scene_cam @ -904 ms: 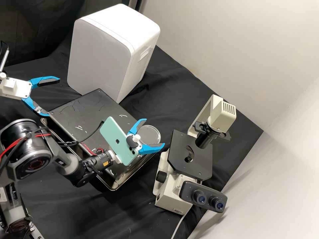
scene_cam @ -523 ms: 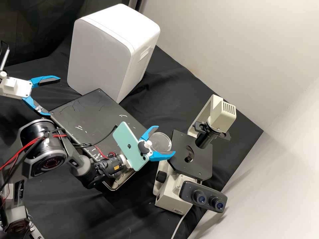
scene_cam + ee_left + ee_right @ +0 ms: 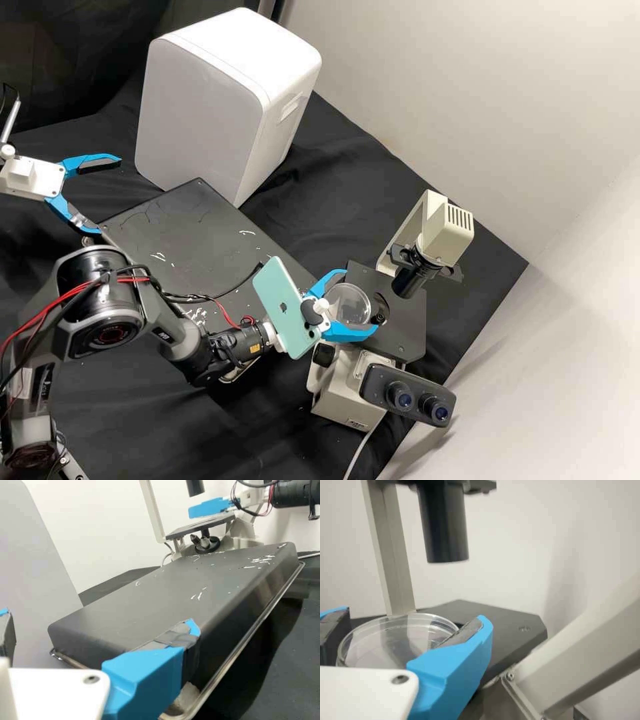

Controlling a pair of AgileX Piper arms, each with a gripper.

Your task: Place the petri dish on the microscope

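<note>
Black bench (image 3: 347,180) | right gripper (image 3: 359,299) holds petri dish (image 3: 351,305) — over microscope (image 3: 343,393) (wrist: rim pinched)

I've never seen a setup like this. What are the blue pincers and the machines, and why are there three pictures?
These are two robot arms at a bench covered in black cloth. The large picture comes from a fixed camera looking down on the bench. The other two come from small cameras on each arm's wrist. Each arm ends in a claw with two blue fingers. The right claw holds a clear petri dish between its fingers, over the black stage of the microscope. The left claw is open, beside the corner of a dark tray. A white box stands behind the tray.
</note>
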